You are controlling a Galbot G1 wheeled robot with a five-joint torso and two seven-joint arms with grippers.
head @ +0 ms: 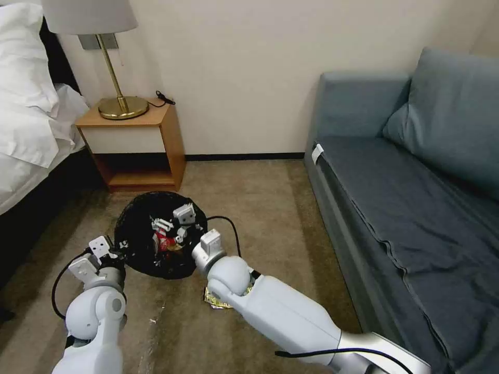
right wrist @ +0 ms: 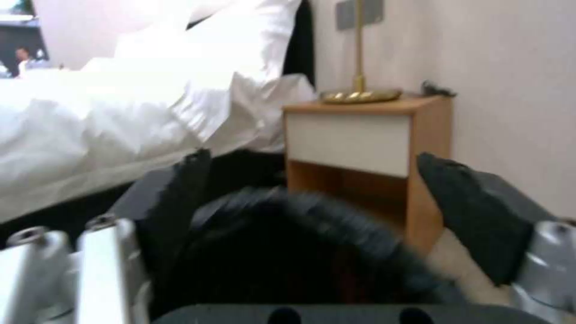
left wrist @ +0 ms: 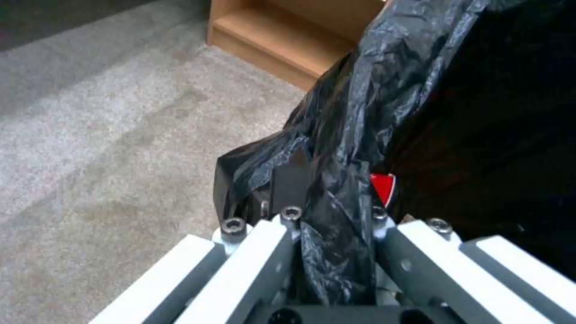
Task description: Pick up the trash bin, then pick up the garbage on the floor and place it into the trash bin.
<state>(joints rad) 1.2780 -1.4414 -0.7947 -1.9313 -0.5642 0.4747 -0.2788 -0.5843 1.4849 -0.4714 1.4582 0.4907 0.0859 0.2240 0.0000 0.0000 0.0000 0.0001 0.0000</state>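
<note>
Above the trash bin (head: pixel 139 234) hovers right claw (head: pixel 165 228).

You have one round trash bin lined with a black plastic bag (head: pixel 136 244) in front of you. Inside it you can count one red-and-white snack packet (head: pixel 162 241); anything else in there is too dark to tell. One shiny gold wrapper (head: pixel 214 301) lies on the carpet, partly under the right arm. Two white robot arms reach forward, so you have two end effectors: the left end effector (head: pixel 118 248) and the right end effector (head: pixel 169 228). Around them you see one wooden nightstand with a white drawer front (head: pixel 136 145), one brass lamp with a white shade (head: pixel 113 78), one blue-grey fabric sofa (head: pixel 410 197), and one bed with white linen (head: pixel 28 119).
</note>
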